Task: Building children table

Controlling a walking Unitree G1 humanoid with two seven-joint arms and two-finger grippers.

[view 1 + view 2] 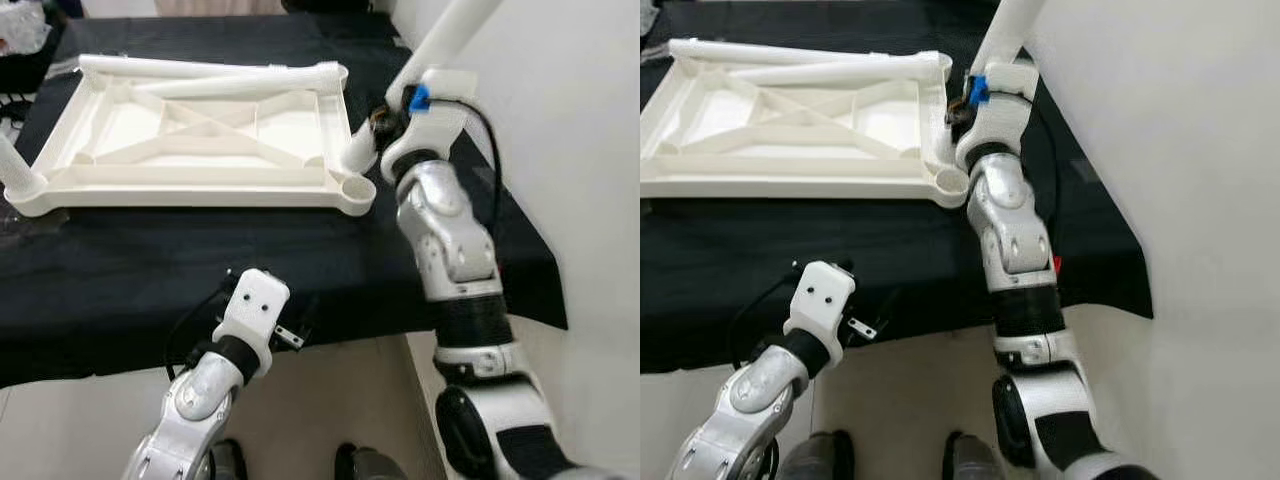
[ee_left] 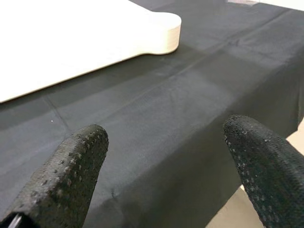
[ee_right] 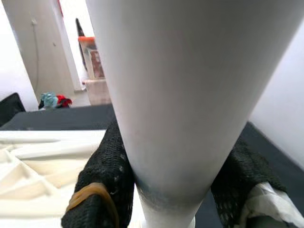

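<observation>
A white children's tabletop (image 1: pixel 200 185) lies upside down on a black-clothed table (image 1: pixel 150 270), ribs facing up. Two loose white legs (image 1: pixel 210 68) rest across its far side. Another leg (image 1: pixel 15 170) stands in the near left corner. My right gripper (image 1: pixel 385 120) is shut on a fourth white leg (image 1: pixel 440 45), which is tilted, its lower end at the near right corner socket (image 1: pixel 357 190). The black fingers (image 3: pixel 107 166) clamp both sides of that leg (image 3: pixel 180 95). My left gripper (image 2: pixel 166 137) is open at the table's front edge, nothing between its fingers.
A white wall (image 1: pixel 580 150) runs close along the table's right side. The black cloth hangs over the front edge above a pale floor (image 1: pixel 330 400). Clutter (image 1: pixel 20 30) sits at the far left back corner. Storage boxes (image 3: pixel 92 61) stand beyond the table.
</observation>
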